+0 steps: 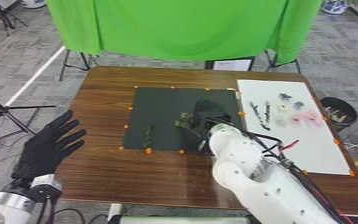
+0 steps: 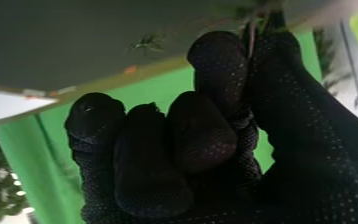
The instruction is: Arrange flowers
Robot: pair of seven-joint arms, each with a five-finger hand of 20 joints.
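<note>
My right hand (image 1: 213,111) is over the right part of the dark mat (image 1: 162,105). In the right wrist view, the thumb and a finger of that hand (image 2: 202,135) pinch a thin stem (image 2: 251,35); its far end is blurred. Green leaves (image 1: 184,121) show beside the hand in the head view, and another green stem (image 1: 148,136) lies on the mat's left part. On the white board (image 1: 313,147) are dark stems (image 1: 260,115), pale and pink flowers (image 1: 311,116) and small dark pieces (image 1: 285,96). My left hand (image 1: 40,150) is open, fingers spread, off the table's left edge.
Orange markers line the mat and board on the brown table (image 1: 171,172). A green cloth (image 1: 180,30) hangs behind the table, with a framed sheet (image 1: 231,65) at its foot. A black bin (image 1: 339,110) stands beyond the right edge, and a tripod (image 1: 7,112) stands at the left.
</note>
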